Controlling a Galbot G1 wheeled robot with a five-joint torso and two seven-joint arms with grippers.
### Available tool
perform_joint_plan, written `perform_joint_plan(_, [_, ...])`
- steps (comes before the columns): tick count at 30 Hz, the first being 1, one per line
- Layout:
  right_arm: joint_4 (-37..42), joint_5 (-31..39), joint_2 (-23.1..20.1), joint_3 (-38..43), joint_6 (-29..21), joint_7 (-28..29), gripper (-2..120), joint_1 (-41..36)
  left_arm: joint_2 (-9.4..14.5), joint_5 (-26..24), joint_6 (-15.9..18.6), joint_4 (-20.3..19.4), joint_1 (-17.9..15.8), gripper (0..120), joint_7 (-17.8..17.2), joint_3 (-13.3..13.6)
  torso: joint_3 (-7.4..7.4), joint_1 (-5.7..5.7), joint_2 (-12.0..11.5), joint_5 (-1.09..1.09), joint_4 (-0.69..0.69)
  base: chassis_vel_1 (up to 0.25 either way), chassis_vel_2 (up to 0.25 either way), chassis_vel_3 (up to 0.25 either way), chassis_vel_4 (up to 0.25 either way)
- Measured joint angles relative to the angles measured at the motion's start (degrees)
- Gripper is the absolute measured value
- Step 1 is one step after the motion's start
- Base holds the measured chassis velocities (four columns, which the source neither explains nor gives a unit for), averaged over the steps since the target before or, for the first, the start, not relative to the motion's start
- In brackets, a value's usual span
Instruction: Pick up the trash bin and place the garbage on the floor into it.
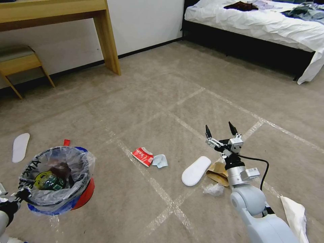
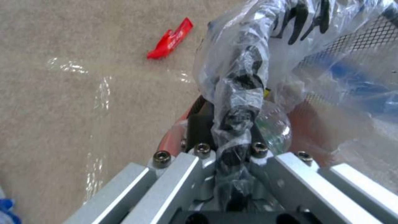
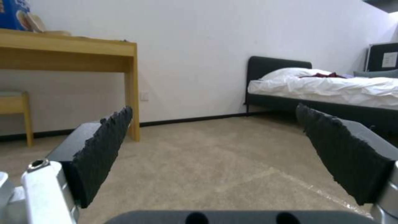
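the right end effector (image 1: 221,132) is wide open; the white slipper (image 1: 196,170) lies near at its 7 o'clock, long axis 1-to-7. the left end effector (image 2: 232,149) holds the trash bin (image 1: 55,180).

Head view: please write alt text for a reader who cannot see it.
The left pincer holds the red trash bin by its bag-lined rim above the beige carpet, a bottle already inside. The right pincer hovers open above a white slipper and a brown paper bag. A red wrapper lies between the two.
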Motion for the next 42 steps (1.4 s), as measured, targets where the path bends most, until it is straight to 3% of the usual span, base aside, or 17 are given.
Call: perform_joint_plan(42, [0.2, -0.4, 1.2, 0.1, -0.2, 0.2, 100, -0.1, -0.1, 0.2, 0.1, 0.3, -1.1, 0, 0.0, 0.3, -0.01, -0.02, 0.0, 0.00, 0.01, -0.010, -0.005, -0.007, -0.010])
